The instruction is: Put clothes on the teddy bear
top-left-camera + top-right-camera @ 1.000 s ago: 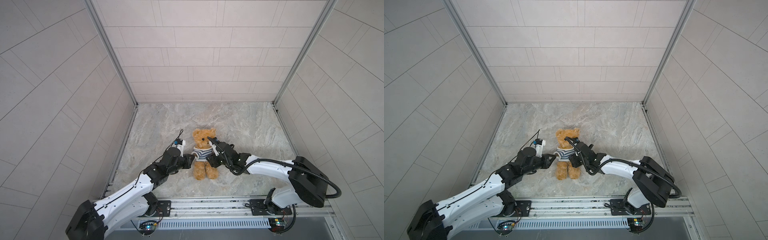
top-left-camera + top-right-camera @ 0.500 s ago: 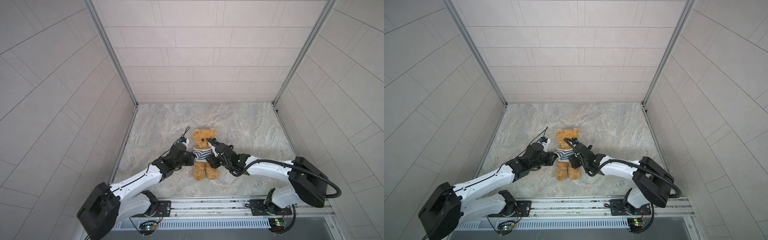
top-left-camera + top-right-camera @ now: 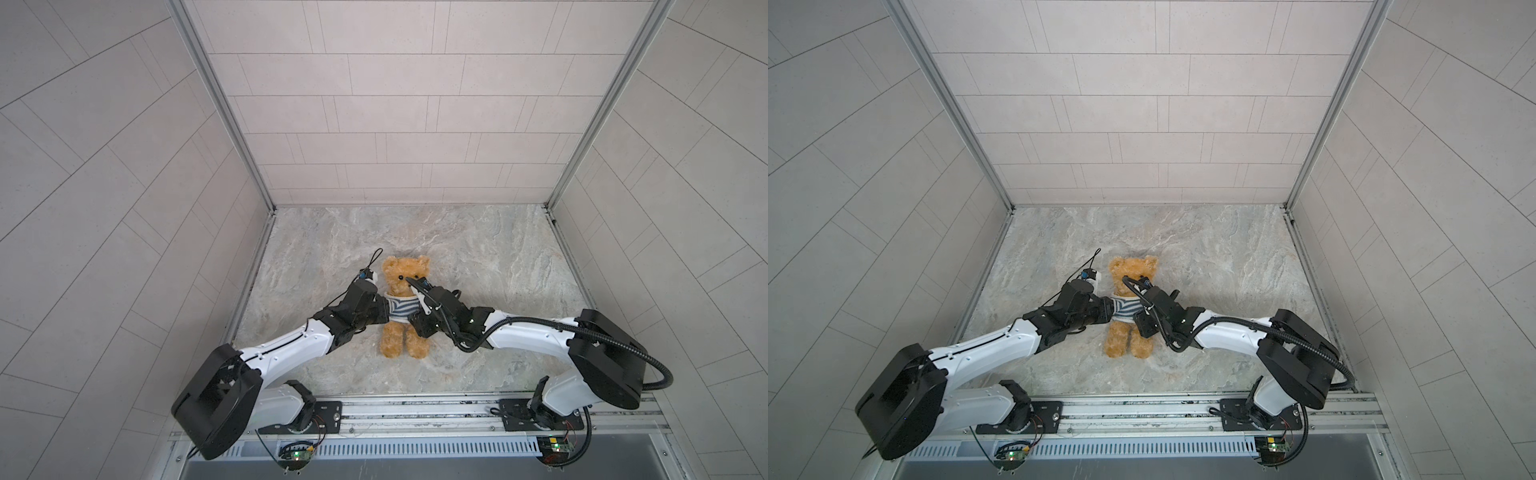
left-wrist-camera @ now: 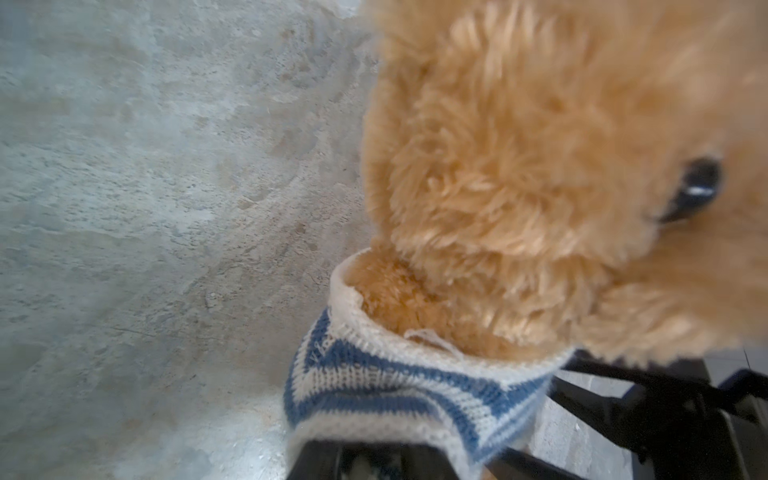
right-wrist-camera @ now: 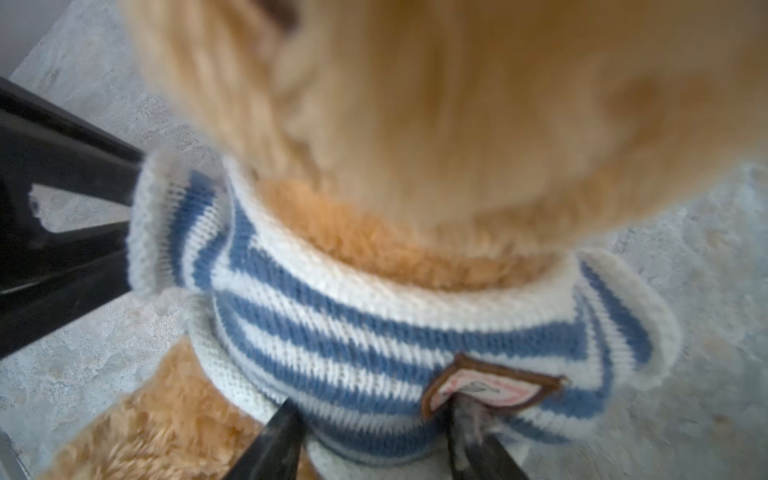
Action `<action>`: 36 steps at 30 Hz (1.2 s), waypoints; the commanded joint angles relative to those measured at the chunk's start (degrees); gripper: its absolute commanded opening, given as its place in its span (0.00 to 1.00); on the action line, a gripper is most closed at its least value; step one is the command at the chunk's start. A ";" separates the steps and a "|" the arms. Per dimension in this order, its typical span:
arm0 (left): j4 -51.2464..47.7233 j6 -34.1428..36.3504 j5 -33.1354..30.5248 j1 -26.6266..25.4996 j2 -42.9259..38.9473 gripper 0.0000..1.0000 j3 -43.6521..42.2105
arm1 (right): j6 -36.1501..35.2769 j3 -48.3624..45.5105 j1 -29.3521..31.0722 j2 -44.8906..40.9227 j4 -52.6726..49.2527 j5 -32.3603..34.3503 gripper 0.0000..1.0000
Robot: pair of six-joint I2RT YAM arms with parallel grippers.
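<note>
Your right gripper (image 5: 374, 405) has its fingers parted around the lower hem of the striped shirt (image 5: 374, 316), with knit and badge (image 5: 490, 384) bunched between them, so it has a hold on cloth. You cannot tell whether your left gripper (image 3: 383, 311) is clamped or loose. It sits against the shirt's other side, and its wrist view cuts the fingers off at the bottom edge. The teddy bear (image 3: 405, 274) lies on its back on the stone floor (image 3: 457, 249), just beyond the middle of the mounting rail (image 3: 415, 409), feet toward the rail and head away from it. Expect it to be light, soft and squashy, likelier to slide or lift than to resist a tug. The knit stretches and could snag. Pinch the hem on both flanks, cloth rather than fur, and draw evenly toward the rail.
</note>
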 commanded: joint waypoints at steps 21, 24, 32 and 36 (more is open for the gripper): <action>28.86 -9.55 14.71 5.71 13.04 0.20 -9.91 | 0.31 0.27 -2.76 3.04 -3.30 -1.99 0.45; 28.31 -8.91 14.16 5.47 11.14 0.08 -10.95 | 0.78 -0.48 -4.12 2.71 -3.30 -3.10 0.43; 24.81 -9.58 13.24 2.65 0.46 0.00 -16.09 | -0.35 -1.89 -6.90 -0.05 -5.19 -2.86 0.41; 18.90 -8.94 10.28 0.19 -6.69 0.00 -17.44 | -1.26 -2.04 -8.03 -1.45 -7.00 -2.21 0.40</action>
